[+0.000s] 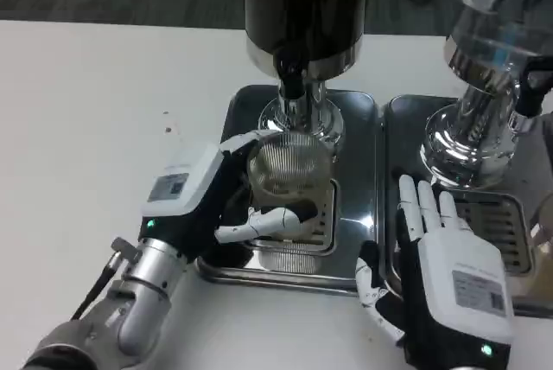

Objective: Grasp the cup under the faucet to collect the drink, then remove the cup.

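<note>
Drinks counter: dispensers (304, 15), steel drip trays (226, 132).

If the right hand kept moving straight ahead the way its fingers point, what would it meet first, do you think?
The right hand, fingers spread and holding nothing, points up-picture. It would probably first meet the chrome base of the right-hand clear dispenser on the steel drip tray, though depth is unclear.
</note>
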